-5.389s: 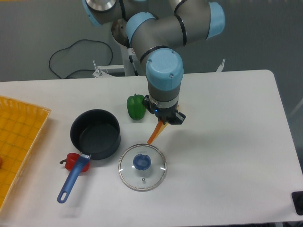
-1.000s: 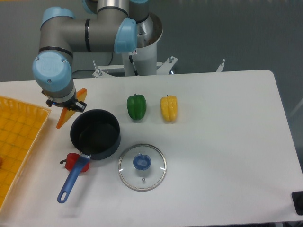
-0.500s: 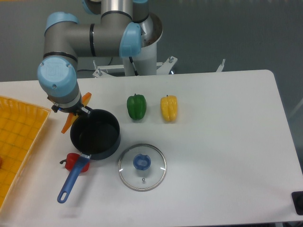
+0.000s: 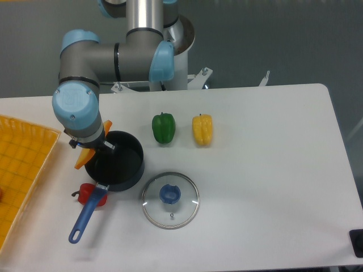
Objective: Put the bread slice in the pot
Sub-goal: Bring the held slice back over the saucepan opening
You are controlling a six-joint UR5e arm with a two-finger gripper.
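Note:
The dark pot [image 4: 120, 164] with its long blue handle [image 4: 87, 215] stands on the white table left of centre. My gripper [image 4: 89, 148] hangs over the pot's left rim, mostly hidden under the arm's blue wrist cap. It is shut on the bread slice [image 4: 84, 158], an orange wedge seen edge-on that pokes out down-left over the rim; another orange bit of the slice shows at the wrist's upper right.
A green pepper [image 4: 163, 128] and a yellow pepper [image 4: 202, 130] lie to the pot's back right. A glass lid [image 4: 170, 200] with a blue knob lies to the pot's front right. A red item [image 4: 85, 193] sits by the handle. A yellow tray [image 4: 20, 170] fills the left edge.
The arm has carried the bread slice from the table's middle to the left, then rightward and down, so the gripper now stands over the pot's left rim.

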